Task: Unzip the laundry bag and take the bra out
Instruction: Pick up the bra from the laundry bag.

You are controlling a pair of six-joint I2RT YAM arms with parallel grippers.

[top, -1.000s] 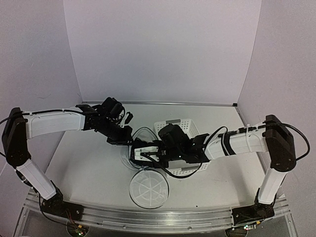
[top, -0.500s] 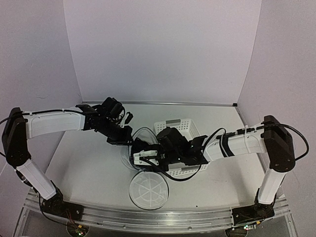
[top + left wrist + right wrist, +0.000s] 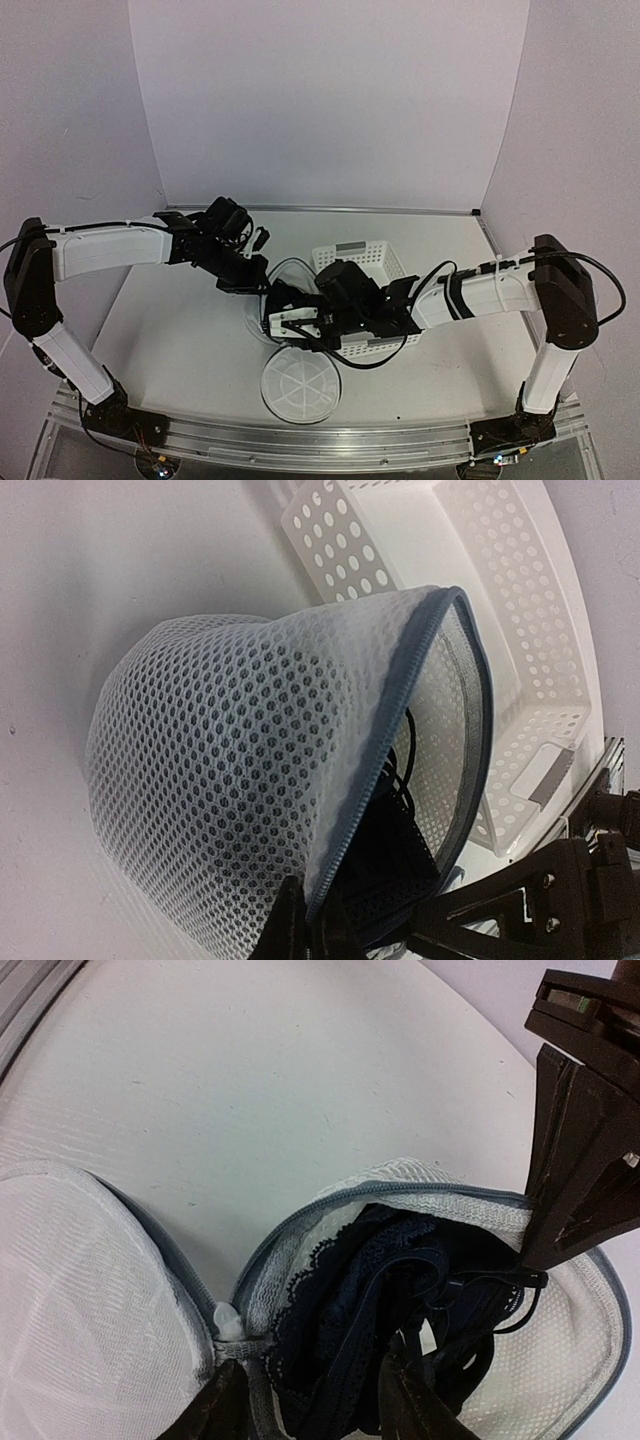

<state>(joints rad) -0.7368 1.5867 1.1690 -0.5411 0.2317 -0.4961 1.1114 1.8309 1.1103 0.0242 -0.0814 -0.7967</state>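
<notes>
Holding laundry bag unzipped, middle of table | my left gripper pinched shut on its zipper rim | my right gripper fingers apart astride bra inside bag mouth | I judge: pull-out remains

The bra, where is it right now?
The bra is bunched inside the open laundry bag, low and centre-right in the right wrist view, just ahead of the right gripper; the bag lies left of the white basket.

We see white table. On it, mesh laundry bag near middle, its round flap lying flat toward near edge. White basket with holes sits just beside bag, on right.
</notes>
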